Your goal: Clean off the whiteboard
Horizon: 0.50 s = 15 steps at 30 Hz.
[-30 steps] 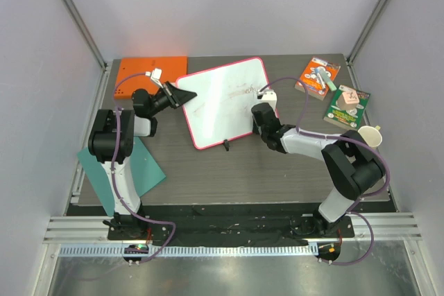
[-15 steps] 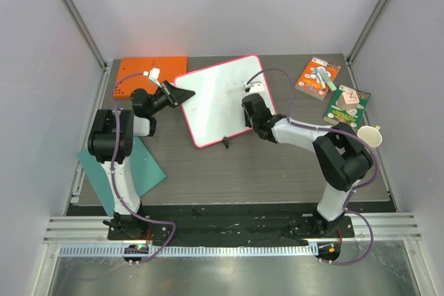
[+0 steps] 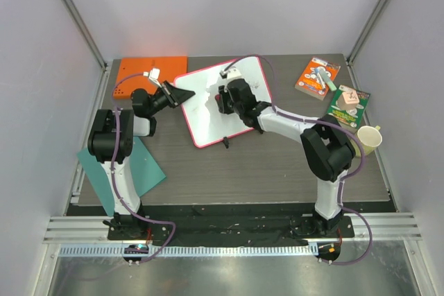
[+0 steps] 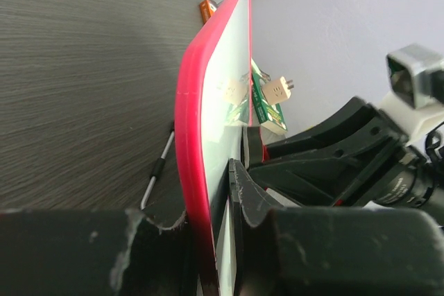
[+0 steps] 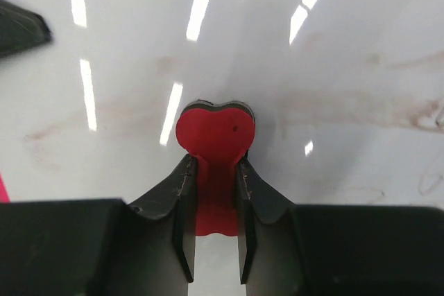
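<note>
The whiteboard point(image 3: 208, 121), white with a pink-red rim, lies at the table's back middle, its left edge lifted. My left gripper point(image 3: 184, 95) is shut on that left edge; the left wrist view shows the rim point(image 4: 208, 123) pinched between the fingers of the gripper point(image 4: 201, 206). My right gripper point(image 3: 220, 100) is shut on a red heart-shaped eraser point(image 5: 215, 133) and presses it on the board's left-centre. The right wrist view shows the gripper point(image 5: 215, 168) over the glossy board point(image 5: 333, 46), which carries faint reddish-brown smears.
An orange board point(image 3: 142, 71) lies at the back left and a teal sheet point(image 3: 139, 168) under the left arm. A black marker point(image 3: 226, 143) lies at the whiteboard's near edge. Two packaged items point(image 3: 318, 76) point(image 3: 347, 105) and a cup point(image 3: 371, 136) sit at the right.
My right gripper has swept the eraser leftward across the board, from its right edge to its left-centre. The dark writing in the board's middle has faded. The left gripper has held still.
</note>
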Tool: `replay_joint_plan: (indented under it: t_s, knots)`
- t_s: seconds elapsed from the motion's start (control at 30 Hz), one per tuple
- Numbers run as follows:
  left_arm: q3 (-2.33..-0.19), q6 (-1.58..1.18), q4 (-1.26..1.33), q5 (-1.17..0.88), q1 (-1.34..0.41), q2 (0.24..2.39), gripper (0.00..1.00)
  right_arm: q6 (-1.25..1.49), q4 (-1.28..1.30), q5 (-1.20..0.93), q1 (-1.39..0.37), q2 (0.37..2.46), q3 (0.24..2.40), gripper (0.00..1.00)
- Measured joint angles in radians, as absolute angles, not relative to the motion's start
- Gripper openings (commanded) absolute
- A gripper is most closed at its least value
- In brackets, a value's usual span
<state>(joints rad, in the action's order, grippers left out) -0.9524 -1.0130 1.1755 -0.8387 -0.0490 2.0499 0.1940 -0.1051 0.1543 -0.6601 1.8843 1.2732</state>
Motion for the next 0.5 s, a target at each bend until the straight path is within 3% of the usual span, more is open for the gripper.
replay_joint_plan:
  t_s: [0.23,0.5]
  knots:
    - [-0.953,-1.013,1.168,-0.837,-0.049,2.050,0.00,0.186,-0.088,0.176,-0.707,2.004,1.487,0.01]
    - [-0.953,-1.013,1.162,-0.831,-0.054,2.050,0.00,0.222,-0.097,0.271,-0.677,1.975,1.438,0.01]
